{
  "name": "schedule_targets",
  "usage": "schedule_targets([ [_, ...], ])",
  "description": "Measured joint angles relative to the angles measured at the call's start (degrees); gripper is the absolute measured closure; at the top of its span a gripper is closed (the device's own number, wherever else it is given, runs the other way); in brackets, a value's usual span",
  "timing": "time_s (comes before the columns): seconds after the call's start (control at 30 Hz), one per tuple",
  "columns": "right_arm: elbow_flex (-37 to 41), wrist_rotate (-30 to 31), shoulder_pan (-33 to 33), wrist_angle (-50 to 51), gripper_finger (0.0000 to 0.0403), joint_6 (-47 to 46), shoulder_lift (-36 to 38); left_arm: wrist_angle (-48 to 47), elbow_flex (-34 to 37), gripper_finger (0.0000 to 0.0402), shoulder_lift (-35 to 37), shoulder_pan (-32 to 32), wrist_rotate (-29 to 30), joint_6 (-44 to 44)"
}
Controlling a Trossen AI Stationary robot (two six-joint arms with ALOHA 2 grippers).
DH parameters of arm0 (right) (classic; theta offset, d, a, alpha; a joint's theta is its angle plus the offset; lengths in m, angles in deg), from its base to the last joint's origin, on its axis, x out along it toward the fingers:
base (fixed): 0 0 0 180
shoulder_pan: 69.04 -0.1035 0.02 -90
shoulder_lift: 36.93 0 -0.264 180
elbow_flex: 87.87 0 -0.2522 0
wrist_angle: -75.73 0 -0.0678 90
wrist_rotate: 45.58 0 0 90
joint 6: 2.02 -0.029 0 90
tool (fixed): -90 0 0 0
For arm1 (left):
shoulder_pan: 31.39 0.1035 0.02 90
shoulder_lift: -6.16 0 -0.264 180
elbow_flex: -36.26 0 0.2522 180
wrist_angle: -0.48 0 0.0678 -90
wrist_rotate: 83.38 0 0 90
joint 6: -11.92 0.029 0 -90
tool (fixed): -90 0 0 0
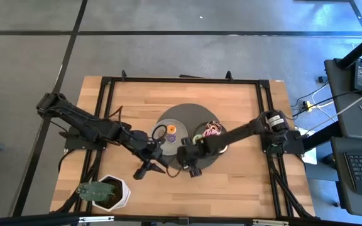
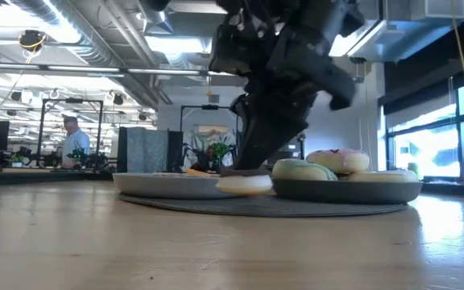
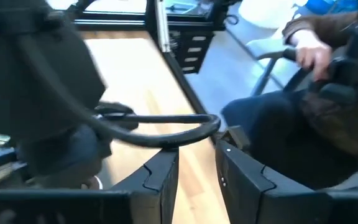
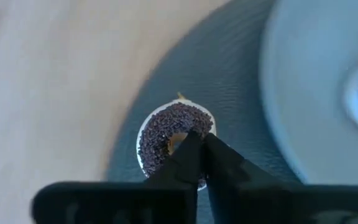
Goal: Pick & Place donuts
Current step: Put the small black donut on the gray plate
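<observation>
Right gripper [image 4: 197, 146] fingers together on chocolate-sprinkled toy donut [image 4: 163, 134] just above round dark mat [image 4: 229, 93], left gripper [image 3: 197, 177] fingers apart beside it

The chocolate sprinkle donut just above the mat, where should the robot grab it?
Pinch one side of the ring, one finger in the hole and one outside, coming straight down. The chocolate donut is held just above the mat, hole up. The right gripper is at it.

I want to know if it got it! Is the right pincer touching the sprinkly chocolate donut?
Touching. The right wrist view shows the right pincer with its tips pressed together onto the chocolate donut at its hole, no gap showing.
</observation>
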Motion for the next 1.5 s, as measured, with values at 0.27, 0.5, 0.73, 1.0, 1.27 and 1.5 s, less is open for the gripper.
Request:
schedule_targets([
  [0.27,0.0,-0.1,2.4,1.5,0.0344,0.4,0.0,-3.3,0.0,0.0299,-0.2,1.0,5.4,2.4],
  [0.5,0.0,-1.2,2.3,1.9,0.0320,1.0,0.0,-5.4,0.0,0.0300,-0.2,1.3,6.1,2.4],
  [0.73,0.0,-2.6,2.3,2.0,0.0281,0.1,0.0,-5.4,0.0,0.0300,-0.2,1.3,6.3,2.4],
  [1.0,0.2,-2.6,2.4,7.7,0.0261,-3.1,3.3,-5.4,0.0,0.0299,-0.2,1.3,6.3,2.4],
  [1.27,9.5,-1.1,2.3,6.3,0.0261,-2.7,20.7,-5.2,0.0,0.0301,-0.3,1.3,12.2,2.4],
  [1.5,28.9,7.1,2.1,-6.8,0.0261,-5.3,42.8,-2.2,0.0,0.0303,-3.9,1.6,18.3,3.7],
])
